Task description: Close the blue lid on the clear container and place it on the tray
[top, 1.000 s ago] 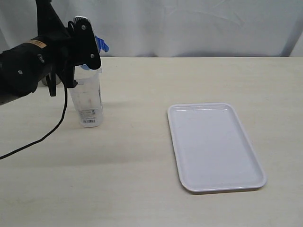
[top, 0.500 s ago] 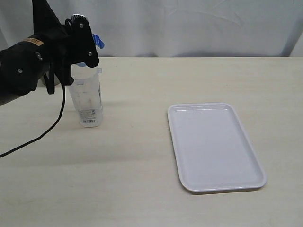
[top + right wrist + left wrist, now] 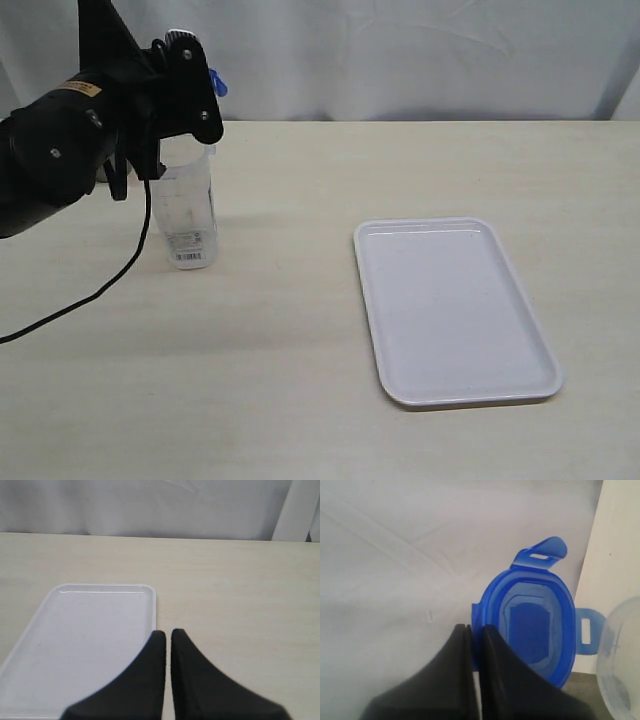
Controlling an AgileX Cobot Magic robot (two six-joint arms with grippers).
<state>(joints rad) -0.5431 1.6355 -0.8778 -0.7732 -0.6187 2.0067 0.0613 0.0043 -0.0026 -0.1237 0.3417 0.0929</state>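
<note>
1. Two grippers, one job in hand. My left gripper (image 3: pixel 474 630) has its fingers pinched on the rim of the blue lid (image 3: pixel 535 627). The lid's hollow underside faces the wrist camera, and two of its locking tabs show, splayed outward.
2. In the exterior view the lid is a blue sliver at 1 o'clock from the mouth of the clear container (image 3: pixel 190 205). The container stands upright at about 9 o'clock on the table (image 3: pixel 300 400). The lid is above the open mouth and not seated.
3. Step, as I judge it: carrying the lid to the mouth. The closing is not yet done, and the container is not on the tray (image 3: pixel 455 310), which lies well apart at 4 o'clock.
4. The next move calls for turning the lid flat with its underside down and centring it over the rim. I would then press straight down with the tabs kept clear. A tall, narrow canister may tip under an off-centre push.
5. My right gripper (image 3: pixel 166 635) has its fingers together on nothing and hovers just beside the tray.
6. Surface and room: the tabletop is pale, matte and wood-grained. White creased cloth hangs behind it at 12 o'clock, and a black cable (image 3: pixel 90 295) droops from the left arm.
</note>
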